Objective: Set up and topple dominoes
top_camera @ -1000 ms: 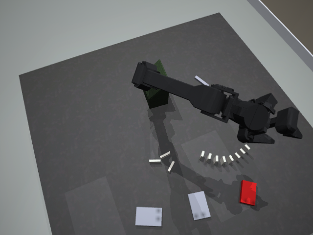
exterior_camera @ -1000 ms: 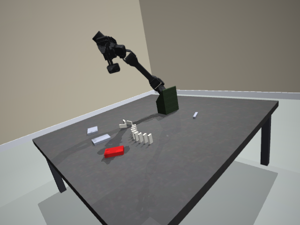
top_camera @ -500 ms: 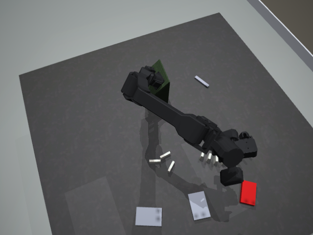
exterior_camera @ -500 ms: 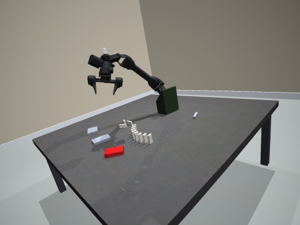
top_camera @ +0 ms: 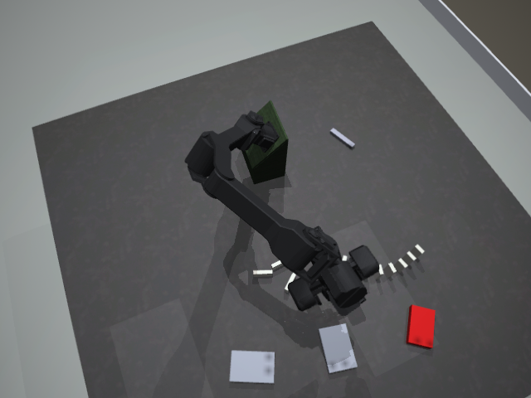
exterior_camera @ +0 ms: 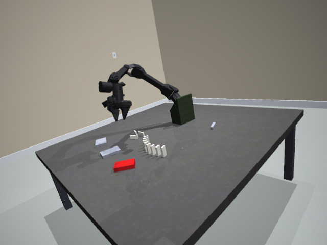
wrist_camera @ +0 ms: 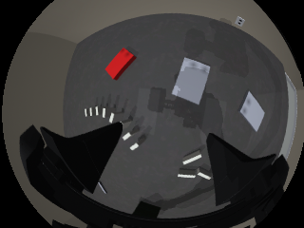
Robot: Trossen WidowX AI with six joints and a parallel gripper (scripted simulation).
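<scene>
A curved row of white dominoes (top_camera: 402,263) (exterior_camera: 158,150) (wrist_camera: 97,110) stands upright. Three loose dominoes lie flat past its inner end: one nearest the row (top_camera: 289,281) (exterior_camera: 134,137) (wrist_camera: 192,158), a second domino (top_camera: 275,264) (exterior_camera: 141,133) (wrist_camera: 186,176) on the arm-base side, and a third domino (top_camera: 262,272) (exterior_camera: 135,131) (wrist_camera: 204,174) farthest from the row. My gripper (exterior_camera: 120,120) (wrist_camera: 166,132) is wide open and empty, pointing down high above the table. In the top view it hides its fingertips and part of the row.
A red block (top_camera: 421,326) (exterior_camera: 124,165) (wrist_camera: 121,63) lies beside the row. Two pale grey blocks lie beyond: one nearer (top_camera: 338,347) (exterior_camera: 110,151) (wrist_camera: 191,81), another farther (top_camera: 251,366) (exterior_camera: 100,141) (wrist_camera: 252,111). A thin pale bar (top_camera: 342,138) (exterior_camera: 212,125) lies near the green base block (top_camera: 272,164) (exterior_camera: 184,109).
</scene>
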